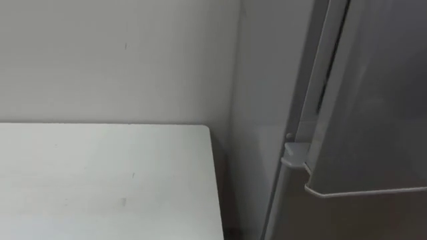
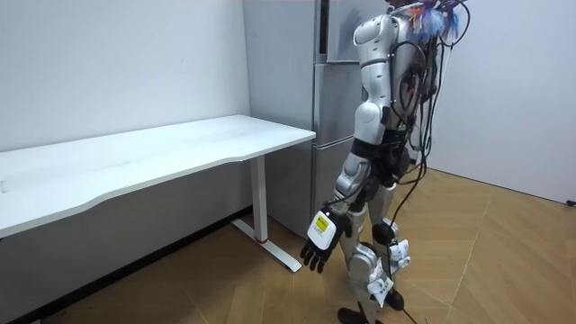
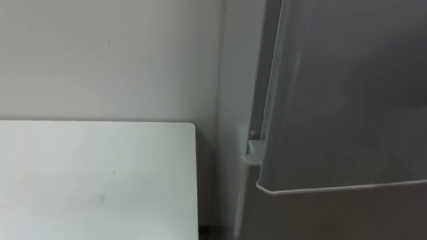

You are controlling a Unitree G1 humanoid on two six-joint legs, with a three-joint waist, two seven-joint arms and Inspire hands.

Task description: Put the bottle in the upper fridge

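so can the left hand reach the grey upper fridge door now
Probably not yet: the left hand hangs low by the leg, empty, below the grey upper fridge door; nothing blocks it, but it must rise.

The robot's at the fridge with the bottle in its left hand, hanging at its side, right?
Not quite. It is at the fridge with its left hand hanging at its side, but the room view shows that hand open, fingers relaxed, holding nothing.
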